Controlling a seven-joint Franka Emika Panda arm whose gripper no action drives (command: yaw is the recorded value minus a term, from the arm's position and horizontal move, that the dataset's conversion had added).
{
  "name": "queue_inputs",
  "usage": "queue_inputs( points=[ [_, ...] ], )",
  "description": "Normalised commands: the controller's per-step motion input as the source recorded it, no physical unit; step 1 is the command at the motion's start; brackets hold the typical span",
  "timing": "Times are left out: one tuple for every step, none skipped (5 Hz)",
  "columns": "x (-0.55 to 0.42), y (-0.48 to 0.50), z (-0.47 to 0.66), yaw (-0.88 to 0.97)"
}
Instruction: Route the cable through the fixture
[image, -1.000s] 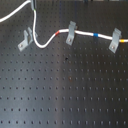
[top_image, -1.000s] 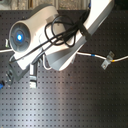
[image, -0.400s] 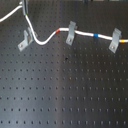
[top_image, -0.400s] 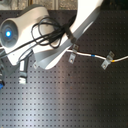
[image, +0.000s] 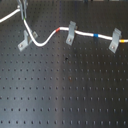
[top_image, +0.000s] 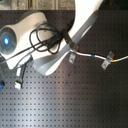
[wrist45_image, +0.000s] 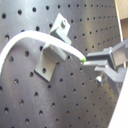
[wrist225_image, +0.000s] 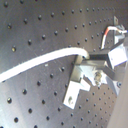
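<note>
The white cable (image: 47, 38) runs from the first exterior view's right through the right clip (image: 116, 40) and the middle clip (image: 71, 33). It then dips and climbs to my gripper (image: 21, 10) at the top left. The left fixture (image: 24, 41) stands just below the gripper, with the cable passing close beside its top. In the first wrist view the cable (wrist45_image: 30, 36) arches across that fixture (wrist45_image: 51, 46) into the fingers (wrist45_image: 107, 56), which are shut on it. The second wrist view shows the cable (wrist225_image: 40, 61) ending at the fingers above the fixture (wrist225_image: 75, 86).
The black perforated board (image: 65, 90) carries all three clips. In the second exterior view the white arm (top_image: 55, 45) with its black hoses covers the left fixture; two clips (top_image: 72, 57) (top_image: 105, 61) show to its right. A free cable length (image: 7, 18) trails off the first exterior view's left.
The arm has shifted toward the second exterior view's left. The held cable end has come down closer to the left fixture, and the free tail now lies lower.
</note>
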Motion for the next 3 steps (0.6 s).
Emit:
queue_inputs(
  points=[
    [0.175, 0.089, 0.28, 0.21],
    [-0.275, -0.156, 0.47, 0.0],
    [-0.35, -0.011, 0.29, 0.06]
  ],
)
